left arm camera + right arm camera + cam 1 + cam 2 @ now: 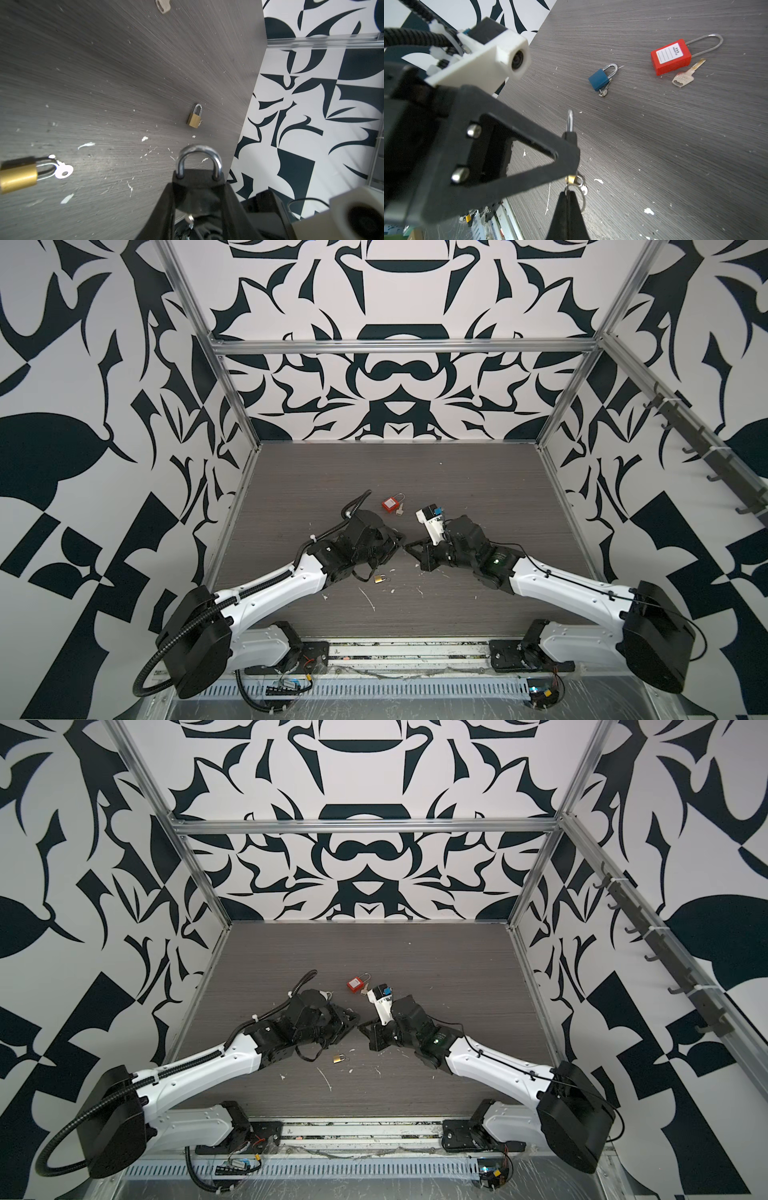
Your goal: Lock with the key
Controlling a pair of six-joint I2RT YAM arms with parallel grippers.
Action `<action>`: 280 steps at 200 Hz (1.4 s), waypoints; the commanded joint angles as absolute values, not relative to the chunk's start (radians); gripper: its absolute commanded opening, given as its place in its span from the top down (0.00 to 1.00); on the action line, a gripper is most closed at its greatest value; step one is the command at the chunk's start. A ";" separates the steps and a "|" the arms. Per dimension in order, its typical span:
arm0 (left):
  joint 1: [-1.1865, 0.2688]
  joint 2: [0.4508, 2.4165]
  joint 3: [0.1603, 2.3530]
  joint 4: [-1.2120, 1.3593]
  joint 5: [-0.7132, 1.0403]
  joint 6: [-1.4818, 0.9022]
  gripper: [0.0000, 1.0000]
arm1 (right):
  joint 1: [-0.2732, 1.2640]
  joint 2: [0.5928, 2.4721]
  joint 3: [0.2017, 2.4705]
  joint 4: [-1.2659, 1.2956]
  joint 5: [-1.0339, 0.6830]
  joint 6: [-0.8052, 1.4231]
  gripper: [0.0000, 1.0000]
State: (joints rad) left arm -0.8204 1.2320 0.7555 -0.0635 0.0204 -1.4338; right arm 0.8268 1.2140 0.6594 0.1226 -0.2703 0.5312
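Above the desk (457,489) at centre frame, a padlock (199,148) is clamped in the left jaws; its key (190,218) is pinched between the closed right jaws.

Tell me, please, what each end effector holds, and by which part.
Left end effector: the black padlock, by its body, shackle free. Right end effector: the key in the padlock's base, pinched at its exposed end.

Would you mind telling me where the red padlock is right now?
In both top views the red padlock lies on the table, near its middle, with a loose silver key just beside it.
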 commanded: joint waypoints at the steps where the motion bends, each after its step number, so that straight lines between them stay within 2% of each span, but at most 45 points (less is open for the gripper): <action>1: -0.749 1.222 0.788 -0.015 -0.037 -1.404 1.00 | 0.847 1.157 0.619 0.129 -0.297 0.558 1.00; 33: -0.636 1.201 0.810 0.003 -0.062 -1.368 1.00 | 0.870 1.046 0.516 0.090 -0.290 0.607 1.00; 54: -0.631 1.203 0.891 -0.107 -0.082 -1.254 1.00 | 0.871 0.921 0.478 -0.004 -0.230 0.629 1.00; 75: -0.646 1.228 0.952 -0.231 -0.030 -1.168 1.00 | 0.871 0.790 0.491 -0.170 -0.119 0.657 1.00; 98: -0.736 1.266 1.002 -0.390 -0.030 -1.081 1.00 | 0.870 0.690 0.526 -0.377 -0.011 0.682 1.00; 122: -0.869 1.344 1.049 -0.551 -0.061 -1.048 1.00 | 0.869 0.629 0.540 -0.527 0.018 0.724 1.00; 170: -1.094 1.518 1.069 -0.578 -0.055 -1.111 1.00 | 0.868 0.571 0.520 -0.649 0.032 0.785 1.00; 225: -1.188 1.743 1.201 -0.644 -0.011 -1.097 1.00 | 0.868 0.598 0.508 -0.658 0.008 0.815 1.00; 280: -1.214 1.817 1.244 -0.646 0.054 -1.104 1.00 | 0.867 0.537 0.483 -0.670 0.020 0.835 1.00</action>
